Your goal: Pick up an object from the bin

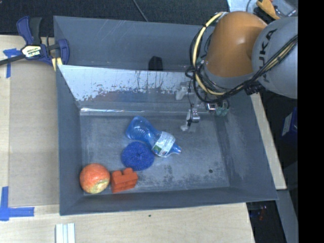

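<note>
Camera view, looking down into the grey metal bin (212,151): the pincer (189,121) is seen hanging below the arm's big orange cover (234,42), which is ringed by yellow and black cables (202,80). It's held over a bare patch of bin floor, close to the foot of the far wall. Whether it's spread or pressed together honestly can't be told from this angle, since the tip is just a small pale shape against the grey.

The closest thing to it is a crushed blue plastic bottle (142,130), lying down and to the left of the pincer, near it but clearly apart. The bottle is laid on its side, and its white and green label (163,145) is wrapped around the end nearest the pincer.

A bit further from the pincer in the same direction, a round blue scrubber (137,155) is tucked up against the bottle, touching it.

Well apart from the pincer, over in the near-left corner of the bin, an orange-red apple (94,178) is sat on the floor by the front wall. A small orange-red toy brick (124,180) is laid just beside it on the pincer's side, so close that a gap between the two can't really be made out.
</note>
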Available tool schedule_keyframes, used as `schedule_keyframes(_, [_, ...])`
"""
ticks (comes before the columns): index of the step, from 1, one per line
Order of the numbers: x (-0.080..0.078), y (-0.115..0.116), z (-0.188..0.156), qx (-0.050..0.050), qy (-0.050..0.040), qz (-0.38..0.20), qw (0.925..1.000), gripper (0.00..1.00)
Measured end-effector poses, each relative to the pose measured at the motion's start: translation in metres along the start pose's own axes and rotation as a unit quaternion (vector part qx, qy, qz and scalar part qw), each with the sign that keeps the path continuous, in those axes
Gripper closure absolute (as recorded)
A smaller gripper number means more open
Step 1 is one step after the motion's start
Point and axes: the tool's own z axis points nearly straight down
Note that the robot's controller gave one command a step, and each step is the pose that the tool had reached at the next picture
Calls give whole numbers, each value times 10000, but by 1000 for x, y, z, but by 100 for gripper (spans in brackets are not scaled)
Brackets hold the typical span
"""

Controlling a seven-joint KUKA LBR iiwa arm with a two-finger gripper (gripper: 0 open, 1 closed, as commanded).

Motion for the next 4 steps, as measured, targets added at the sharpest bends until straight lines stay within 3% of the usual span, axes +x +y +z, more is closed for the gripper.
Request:
schedule_keyframes(1, [-2,0,-5,-1,-43,0,10000,0])
schedule_keyframes(3, [21,88,8,-2,-63,949,9955,0])
schedule_keyframes(4, [74,86,77,-8,-67,792,9968,0])
